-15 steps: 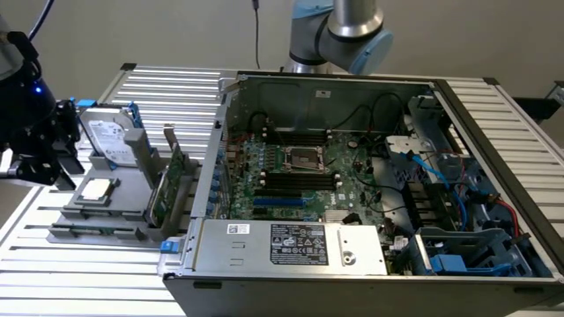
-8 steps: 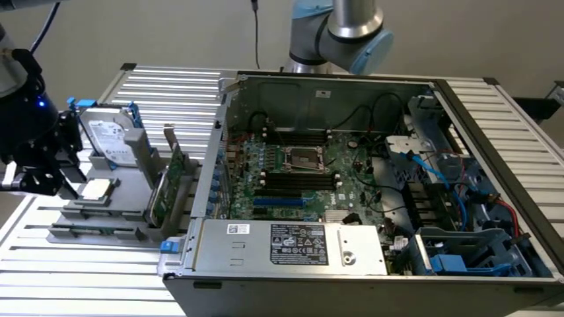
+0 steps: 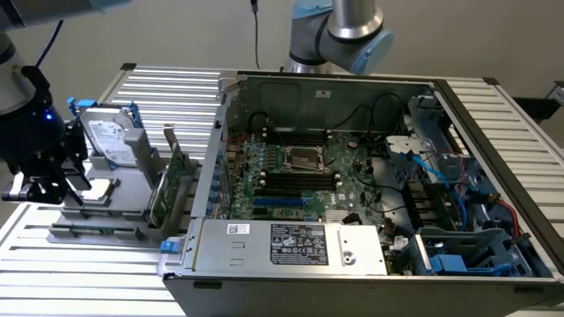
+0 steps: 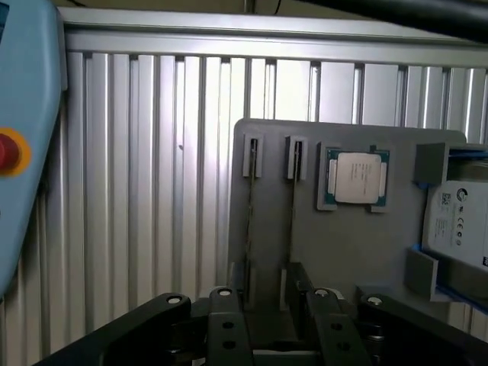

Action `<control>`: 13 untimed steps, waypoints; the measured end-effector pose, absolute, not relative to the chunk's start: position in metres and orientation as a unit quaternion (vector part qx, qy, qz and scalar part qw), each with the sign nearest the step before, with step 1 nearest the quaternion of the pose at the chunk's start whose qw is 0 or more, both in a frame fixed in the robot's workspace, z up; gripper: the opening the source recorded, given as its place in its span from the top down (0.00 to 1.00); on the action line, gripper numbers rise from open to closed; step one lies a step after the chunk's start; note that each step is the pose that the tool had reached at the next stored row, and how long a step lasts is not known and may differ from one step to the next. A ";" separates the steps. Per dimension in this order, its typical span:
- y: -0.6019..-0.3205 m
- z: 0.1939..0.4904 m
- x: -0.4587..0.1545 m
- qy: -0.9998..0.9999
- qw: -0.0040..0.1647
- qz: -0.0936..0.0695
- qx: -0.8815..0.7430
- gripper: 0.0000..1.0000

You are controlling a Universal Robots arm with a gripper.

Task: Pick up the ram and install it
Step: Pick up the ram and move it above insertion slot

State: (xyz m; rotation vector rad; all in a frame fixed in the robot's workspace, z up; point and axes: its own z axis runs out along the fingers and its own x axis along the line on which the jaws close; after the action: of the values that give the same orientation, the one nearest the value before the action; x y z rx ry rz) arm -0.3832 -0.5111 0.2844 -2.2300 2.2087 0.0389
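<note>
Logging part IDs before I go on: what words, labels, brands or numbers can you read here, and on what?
No text is legible enough to quote.
White sticker on the power supply: print too small to read.
Black label beside it: marks too small to read.
Hard drive label: blurred.
Processor lid, wrist view: no readable marking.
</note>
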 end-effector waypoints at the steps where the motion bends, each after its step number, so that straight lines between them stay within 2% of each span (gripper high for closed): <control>1: -0.511 0.283 -0.383 0.706 0.001 0.012 -0.708 0.64; 13: -0.514 0.261 -0.381 0.727 0.002 0.012 -0.687 0.64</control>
State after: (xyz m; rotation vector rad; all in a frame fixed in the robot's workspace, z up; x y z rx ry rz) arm -0.3811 -0.5143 0.2607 -2.1550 2.2798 0.0378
